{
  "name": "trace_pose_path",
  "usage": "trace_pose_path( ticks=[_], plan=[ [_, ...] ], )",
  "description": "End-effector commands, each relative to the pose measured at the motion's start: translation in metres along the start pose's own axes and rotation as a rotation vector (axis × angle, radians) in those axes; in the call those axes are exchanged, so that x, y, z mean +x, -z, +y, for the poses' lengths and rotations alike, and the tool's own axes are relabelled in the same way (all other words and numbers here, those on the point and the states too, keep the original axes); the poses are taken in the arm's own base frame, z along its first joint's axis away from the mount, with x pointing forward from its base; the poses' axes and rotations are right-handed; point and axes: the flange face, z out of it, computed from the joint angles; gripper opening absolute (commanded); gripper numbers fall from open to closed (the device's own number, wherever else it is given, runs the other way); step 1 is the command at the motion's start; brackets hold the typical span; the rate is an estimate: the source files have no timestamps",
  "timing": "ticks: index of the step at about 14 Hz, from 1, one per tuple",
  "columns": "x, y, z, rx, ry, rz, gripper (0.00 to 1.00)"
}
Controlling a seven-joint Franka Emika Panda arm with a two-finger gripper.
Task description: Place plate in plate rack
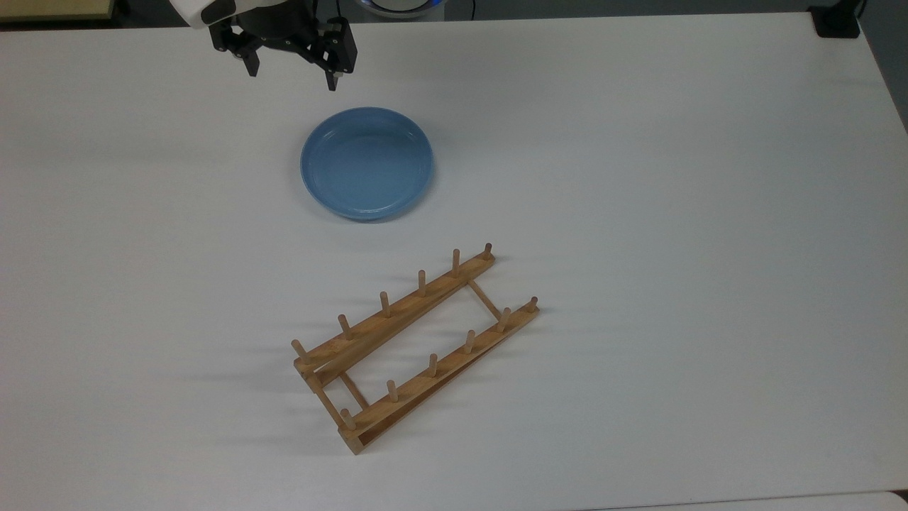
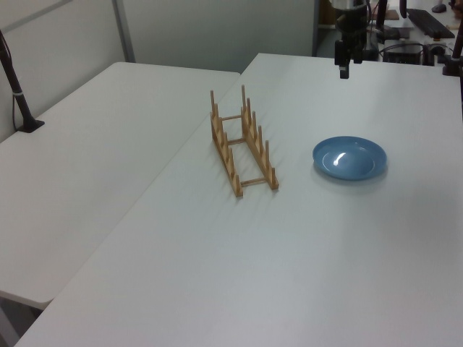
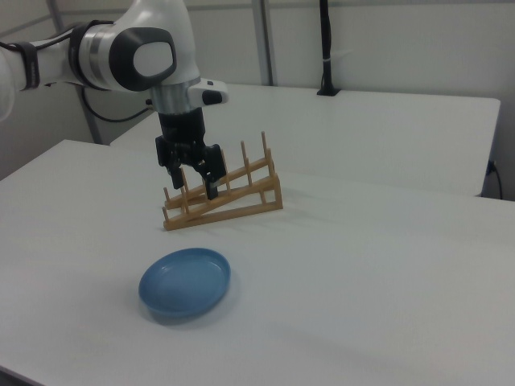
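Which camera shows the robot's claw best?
The right view: the gripper faces the camera, both fingers spread open, hanging off to the side of the plate. The top view shows the gripper from overhead near the picture's top edge. The left view has it far off and edge-on.

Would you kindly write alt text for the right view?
A robot arm's open pincer hangs high to the side of a light-blue plate lying flat on a white table. Behind them stands an empty wooden plate rack.
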Motion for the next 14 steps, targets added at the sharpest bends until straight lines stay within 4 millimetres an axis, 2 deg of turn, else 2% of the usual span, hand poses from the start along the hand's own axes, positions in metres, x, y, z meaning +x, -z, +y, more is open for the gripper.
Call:
trace_pose_path(
  ticks=[1, 7, 11, 14],
  plan=[
    [0.0014, -0.0024, -0.0016, -0.010, -0.016, -0.012, 1.00],
    [0.0035, -0.0017, -0.0013, -0.017, -0.010, -0.001, 1.00],
    [0.0036, 0.0056, 0.0041, -0.020, -0.017, 0.014, 1.00],
    [0.0076, -0.0014, -0.0015, -0.042, 0.003, 0.004, 1.00]
  ],
)
